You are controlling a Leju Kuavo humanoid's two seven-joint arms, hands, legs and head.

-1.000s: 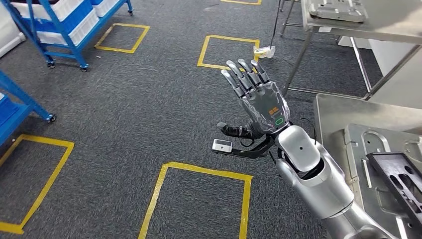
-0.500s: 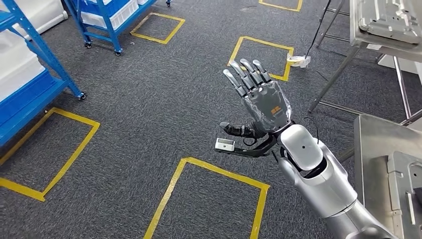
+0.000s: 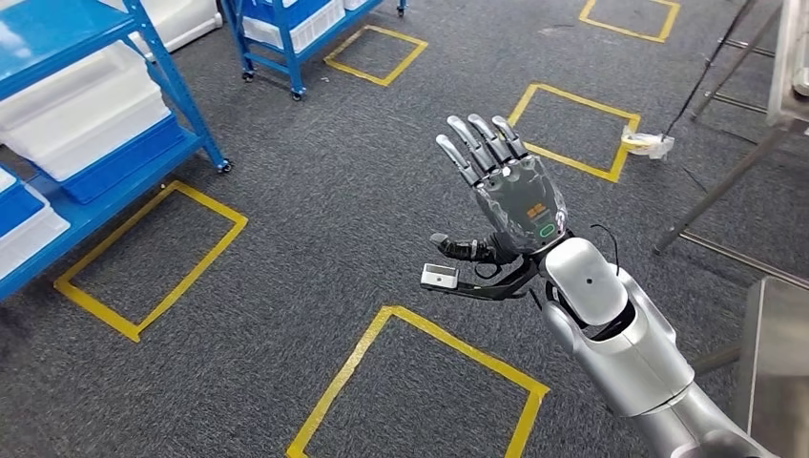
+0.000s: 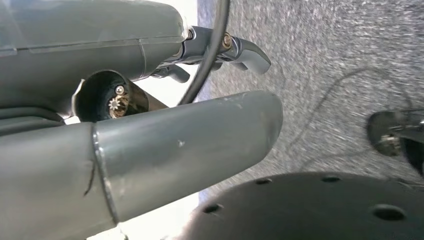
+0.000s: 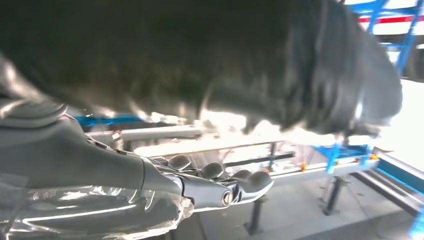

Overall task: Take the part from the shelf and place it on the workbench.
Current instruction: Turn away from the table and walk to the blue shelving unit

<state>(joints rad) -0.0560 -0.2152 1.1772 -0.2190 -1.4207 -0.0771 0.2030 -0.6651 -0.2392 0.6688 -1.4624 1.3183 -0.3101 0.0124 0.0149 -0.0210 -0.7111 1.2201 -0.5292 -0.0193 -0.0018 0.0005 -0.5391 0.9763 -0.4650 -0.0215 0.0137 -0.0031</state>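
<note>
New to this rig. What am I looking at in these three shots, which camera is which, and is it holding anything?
It is a two-legged humanoid robot with silver arms and many-fingered hands. The wide picture is from its head, looking forward and down at a grey carpet floor marked with yellow tape squares. Blue shelf racks holding white bins stand at the upper left; a corner of a steel workbench shows at the lower right.

The raised arm there is its right one. The right hand has its fingers spread and holds nothing.

The other two pictures come from cameras at each wrist, and are turned and blurry. The left wrist view shows the left hand over the carpet, with nothing visibly in it. The right wrist view looks along that hand's fingers toward the blue racks.
</note>
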